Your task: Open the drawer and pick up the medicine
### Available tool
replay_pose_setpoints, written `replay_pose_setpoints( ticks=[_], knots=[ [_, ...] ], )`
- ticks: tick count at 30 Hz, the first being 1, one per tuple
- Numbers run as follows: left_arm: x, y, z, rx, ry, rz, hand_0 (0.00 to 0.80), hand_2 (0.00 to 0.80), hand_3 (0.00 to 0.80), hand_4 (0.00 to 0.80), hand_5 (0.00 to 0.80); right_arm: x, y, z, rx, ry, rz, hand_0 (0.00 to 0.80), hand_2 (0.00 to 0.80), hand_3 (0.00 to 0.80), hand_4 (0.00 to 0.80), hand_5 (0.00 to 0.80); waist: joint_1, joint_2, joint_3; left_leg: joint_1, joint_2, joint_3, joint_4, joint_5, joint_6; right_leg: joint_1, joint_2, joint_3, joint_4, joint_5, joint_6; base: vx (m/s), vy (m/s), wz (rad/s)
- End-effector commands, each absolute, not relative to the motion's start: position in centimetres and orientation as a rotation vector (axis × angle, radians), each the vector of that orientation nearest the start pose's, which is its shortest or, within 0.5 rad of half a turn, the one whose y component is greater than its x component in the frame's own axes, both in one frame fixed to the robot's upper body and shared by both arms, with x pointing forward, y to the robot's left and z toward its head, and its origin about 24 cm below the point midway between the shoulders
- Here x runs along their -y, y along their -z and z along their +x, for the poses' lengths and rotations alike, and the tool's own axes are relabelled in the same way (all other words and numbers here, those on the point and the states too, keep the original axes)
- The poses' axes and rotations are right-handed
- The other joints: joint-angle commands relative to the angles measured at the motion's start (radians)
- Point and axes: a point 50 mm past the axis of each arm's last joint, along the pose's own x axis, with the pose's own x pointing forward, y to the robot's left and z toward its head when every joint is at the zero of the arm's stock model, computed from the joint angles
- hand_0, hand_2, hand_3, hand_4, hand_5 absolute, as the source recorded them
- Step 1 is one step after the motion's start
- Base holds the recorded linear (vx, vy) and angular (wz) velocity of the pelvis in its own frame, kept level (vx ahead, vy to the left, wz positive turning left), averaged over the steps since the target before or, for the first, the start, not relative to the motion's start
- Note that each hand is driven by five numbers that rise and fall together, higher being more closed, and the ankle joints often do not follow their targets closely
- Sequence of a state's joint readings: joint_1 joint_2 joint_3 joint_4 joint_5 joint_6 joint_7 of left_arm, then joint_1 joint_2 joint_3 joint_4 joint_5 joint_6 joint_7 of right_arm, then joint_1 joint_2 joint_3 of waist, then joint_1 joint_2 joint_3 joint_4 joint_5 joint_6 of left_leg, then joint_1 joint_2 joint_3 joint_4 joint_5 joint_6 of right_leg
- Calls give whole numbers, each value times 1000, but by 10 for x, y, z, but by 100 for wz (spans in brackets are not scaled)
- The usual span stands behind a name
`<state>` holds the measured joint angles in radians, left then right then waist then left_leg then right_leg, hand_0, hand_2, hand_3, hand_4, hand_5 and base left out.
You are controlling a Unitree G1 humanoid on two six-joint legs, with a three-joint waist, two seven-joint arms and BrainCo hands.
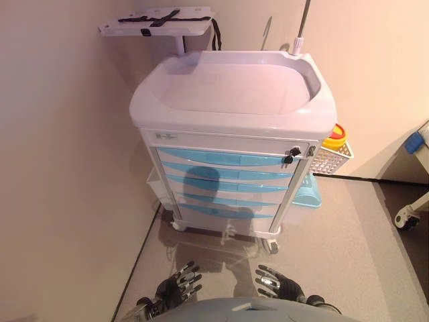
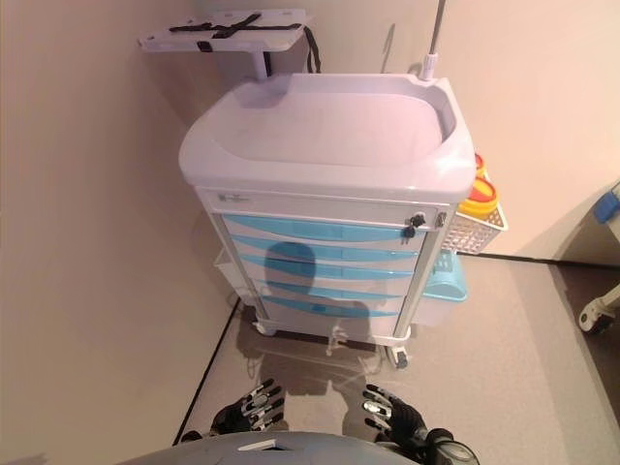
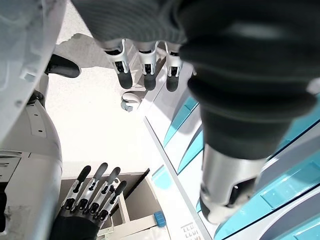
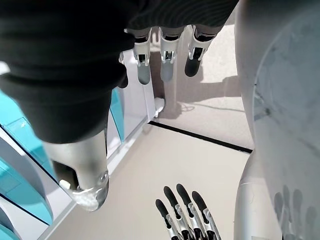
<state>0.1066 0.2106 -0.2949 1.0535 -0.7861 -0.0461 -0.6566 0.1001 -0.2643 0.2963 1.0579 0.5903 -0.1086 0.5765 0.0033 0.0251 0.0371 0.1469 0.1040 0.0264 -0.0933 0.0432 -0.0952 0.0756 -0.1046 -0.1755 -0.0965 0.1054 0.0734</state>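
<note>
A white medical cart [image 1: 234,87] stands against the wall ahead, with several light-blue drawers [image 1: 224,159] stacked down its front, all closed. A lock with a key [image 1: 290,155] sits at the right end of the top drawer. No medicine shows in any view. My left hand [image 1: 179,284] is held well above the floor in front of the cart, fingers straight and holding nothing. My right hand [image 1: 276,283] hangs beside it, also open and holding nothing. Both hands are well short of the drawers.
A white wire basket [image 1: 332,159] with a yellow and red container [image 1: 335,137] hangs on the cart's right side. A light-blue bin [image 1: 307,189] sits below it. A shelf arm [image 1: 157,21] juts out at the cart's back left. A wheeled leg [image 1: 409,215] stands far right.
</note>
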Motion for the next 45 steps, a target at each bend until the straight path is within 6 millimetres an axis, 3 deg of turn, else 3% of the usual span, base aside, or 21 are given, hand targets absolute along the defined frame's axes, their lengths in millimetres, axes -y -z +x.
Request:
replay_pose_setpoints(
  ticks=[1, 11, 18, 37, 45],
  knots=[
    [-172, 145, 116, -850, 246, -713, 0, 0, 0, 0, 0, 179, 145, 113, -908, -350, 459, 0, 0, 0, 0, 0, 21, -28, 30, -34, -80, 29, 6, -12, 36, 33, -2, -25, 45, -48, 53, 0, 0, 0],
    [-175, 141, 124, -768, 202, -707, 0, 0, 0, 0, 0, 176, 145, 113, -897, -336, 489, 0, 0, 0, 0, 0, 25, -34, 32, -31, -81, 28, 6, -16, 36, 34, -1, -23, 48, -52, 54, 0, 0, 0],
    [-185, 135, 133, -682, 144, -566, 0, 0, 0, 0, 0, 178, 146, 113, -893, -314, 507, 0, 0, 0, 0, 0, 31, -33, 34, -31, -81, 21, 6, -15, 35, 37, 1, -26, 47, -52, 51, 0, 0, 0],
    [-171, 146, 110, -815, 151, -916, 0, 0, 0, 0, 0, 184, 147, 108, -894, -252, 552, 0, 0, 0, 0, 0, 22, -27, 49, -35, -75, 27, 6, -10, 35, 26, -2, -22, 54, -49, 52, 10, 5, 0],
    [-168, 141, 112, -727, 98, -1122, 0, 0, 0, 0, 0, 190, 144, 109, -842, -199, 582, 0, 0, 0, 0, 0, 13, -31, 104, -73, -67, 12, 42, -14, 45, -37, -12, 12, 123, -66, 50, 37, 25, -3]
  ],
)
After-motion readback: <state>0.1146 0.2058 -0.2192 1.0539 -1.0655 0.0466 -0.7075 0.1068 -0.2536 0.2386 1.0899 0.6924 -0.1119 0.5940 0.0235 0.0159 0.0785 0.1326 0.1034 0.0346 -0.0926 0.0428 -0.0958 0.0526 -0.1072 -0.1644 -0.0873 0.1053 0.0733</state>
